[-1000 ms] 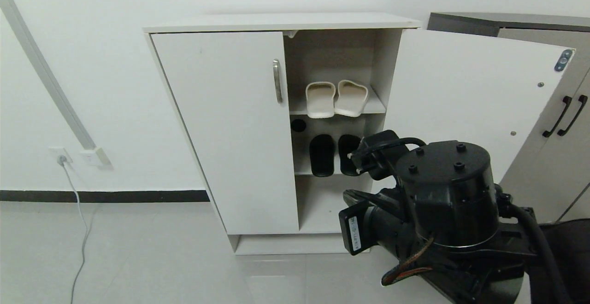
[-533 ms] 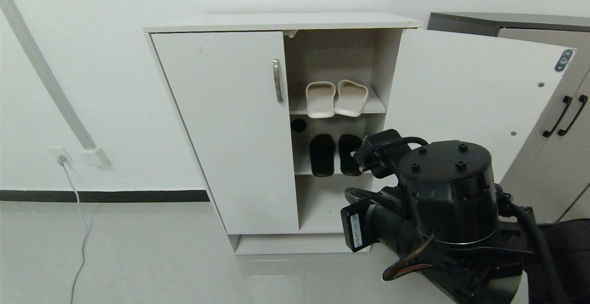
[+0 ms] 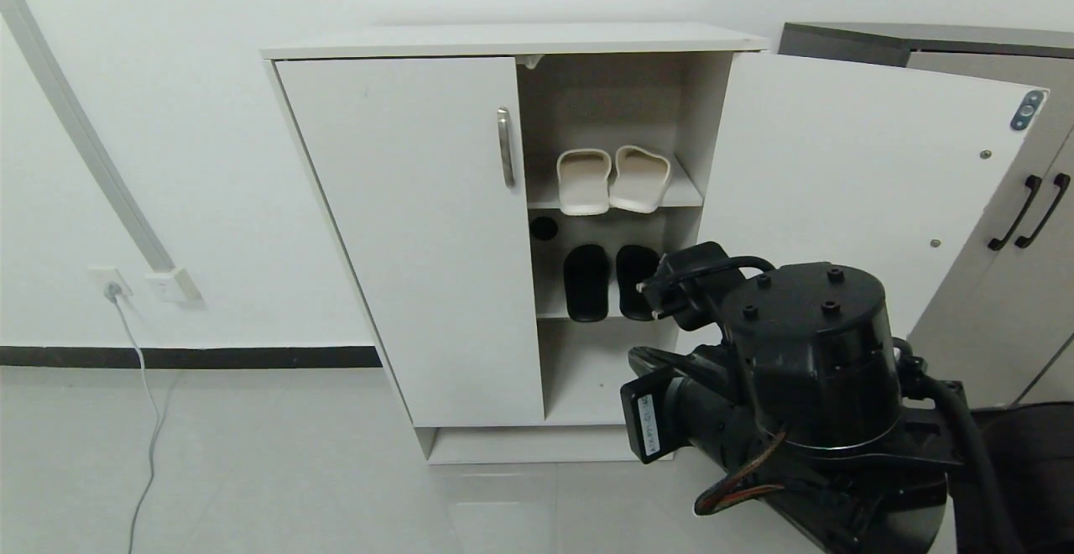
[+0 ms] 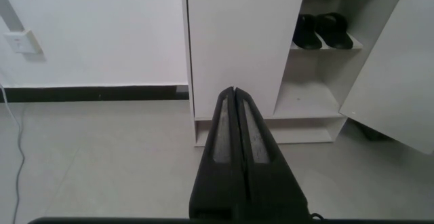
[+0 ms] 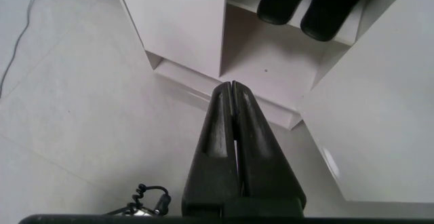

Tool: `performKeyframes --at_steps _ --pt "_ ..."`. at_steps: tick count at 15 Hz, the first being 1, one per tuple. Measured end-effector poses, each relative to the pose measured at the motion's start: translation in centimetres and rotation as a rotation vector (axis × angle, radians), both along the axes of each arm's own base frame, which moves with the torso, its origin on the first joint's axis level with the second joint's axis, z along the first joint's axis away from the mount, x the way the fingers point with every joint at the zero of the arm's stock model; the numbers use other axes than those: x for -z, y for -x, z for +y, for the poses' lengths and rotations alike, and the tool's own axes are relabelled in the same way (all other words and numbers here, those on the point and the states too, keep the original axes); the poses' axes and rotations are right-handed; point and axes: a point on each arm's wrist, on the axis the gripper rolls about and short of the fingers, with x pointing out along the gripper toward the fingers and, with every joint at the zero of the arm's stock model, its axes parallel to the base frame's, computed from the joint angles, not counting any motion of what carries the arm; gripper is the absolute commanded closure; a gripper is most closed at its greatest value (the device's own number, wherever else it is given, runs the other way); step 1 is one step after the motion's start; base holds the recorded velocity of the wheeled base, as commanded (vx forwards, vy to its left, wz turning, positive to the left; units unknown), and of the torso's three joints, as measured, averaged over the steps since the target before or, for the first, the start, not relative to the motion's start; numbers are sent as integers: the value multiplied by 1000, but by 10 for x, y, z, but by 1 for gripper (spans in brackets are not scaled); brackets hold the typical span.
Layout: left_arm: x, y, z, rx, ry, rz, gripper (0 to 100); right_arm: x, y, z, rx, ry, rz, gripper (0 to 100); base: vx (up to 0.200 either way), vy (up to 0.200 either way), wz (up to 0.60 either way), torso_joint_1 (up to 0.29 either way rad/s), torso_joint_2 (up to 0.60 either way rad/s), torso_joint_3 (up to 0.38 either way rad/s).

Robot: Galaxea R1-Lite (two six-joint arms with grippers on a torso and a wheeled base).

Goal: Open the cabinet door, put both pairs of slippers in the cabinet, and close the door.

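Note:
The white cabinet stands against the wall with its left door shut and its right door swung wide open. A white pair of slippers lies on the upper shelf. A black pair of slippers lies on the shelf below, also visible as black slippers and black slippers. My right arm hangs low in front of the open compartment. The right gripper is shut and holds nothing, above the floor before the cabinet's base. The left gripper is shut and holds nothing, farther back, facing the closed door.
A metal handle runs down the closed door's edge. A grey cabinet stands just behind the open door. A wall socket with a cable is at the left. Tiled floor stretches in front.
The right arm has wobbled very slightly in place. Cabinet, doors and slippers are as before.

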Motion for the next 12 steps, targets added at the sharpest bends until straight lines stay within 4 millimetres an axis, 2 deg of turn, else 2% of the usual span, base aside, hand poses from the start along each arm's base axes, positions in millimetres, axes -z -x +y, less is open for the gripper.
performKeyframes --at_steps 2,4,12 --pt "0 0 0 0 0 0 100 1 -1 0 1 4 2 100 0 0 0 0 -141 -144" --pt "0 0 0 0 0 -1 100 1 -2 1 5 3 1 100 0 0 0 15 -168 -344" --pt "0 0 0 1 0 0 100 3 -6 0 16 10 5 100 0 0 0 72 -480 -361"
